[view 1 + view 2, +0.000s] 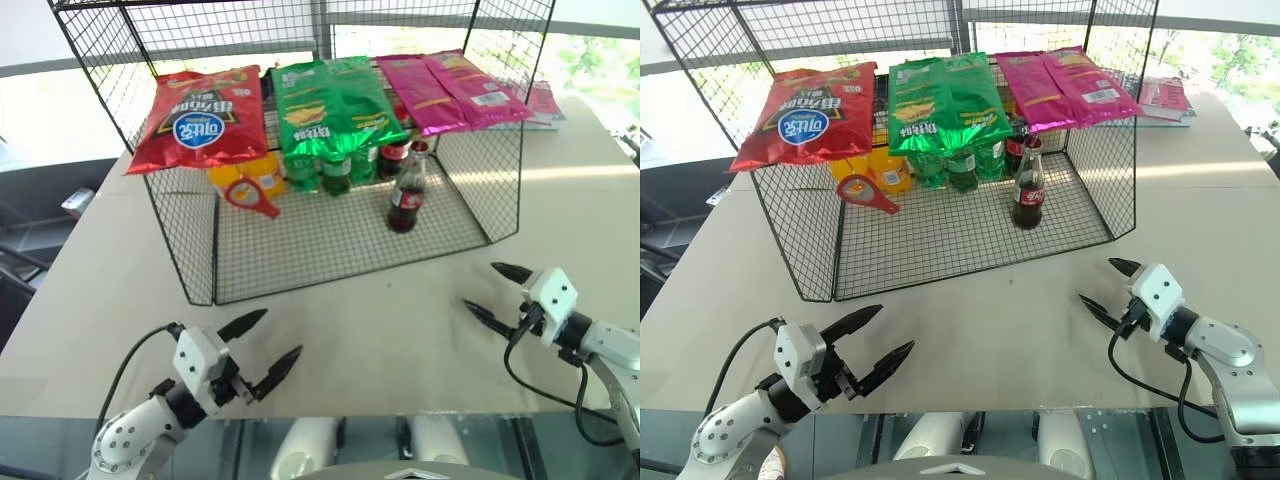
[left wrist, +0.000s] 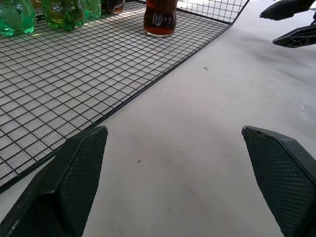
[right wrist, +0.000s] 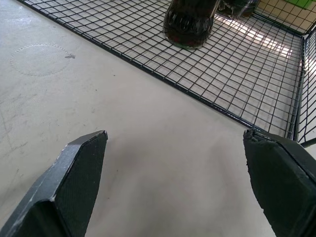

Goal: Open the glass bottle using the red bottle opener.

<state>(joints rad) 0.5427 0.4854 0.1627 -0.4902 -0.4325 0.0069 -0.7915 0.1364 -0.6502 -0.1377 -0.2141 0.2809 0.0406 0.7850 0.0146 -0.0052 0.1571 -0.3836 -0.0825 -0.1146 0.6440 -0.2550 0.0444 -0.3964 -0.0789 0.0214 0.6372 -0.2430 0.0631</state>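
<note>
The glass bottle [image 1: 406,194] with dark cola and a red label stands upright on the wire rack's floor [image 1: 330,240], right of centre; its base shows in the left wrist view [image 2: 160,19] and the right wrist view [image 3: 190,22]. The red bottle opener [image 1: 248,196] hangs on the rack's left front, ring head up-left. My left gripper [image 1: 268,348] hovers open over the table at the near left, empty. My right gripper [image 1: 492,292] is open and empty at the near right, in front of the rack's right corner.
Red, green and pink snack bags [image 1: 320,100] lie on the rack's top shelf. Green bottles [image 1: 335,172] and orange-yellow drink bottles [image 1: 250,178] stand at the rack's back. The beige table [image 1: 380,330] stretches between rack and grippers. A book [image 1: 1165,100] lies far right.
</note>
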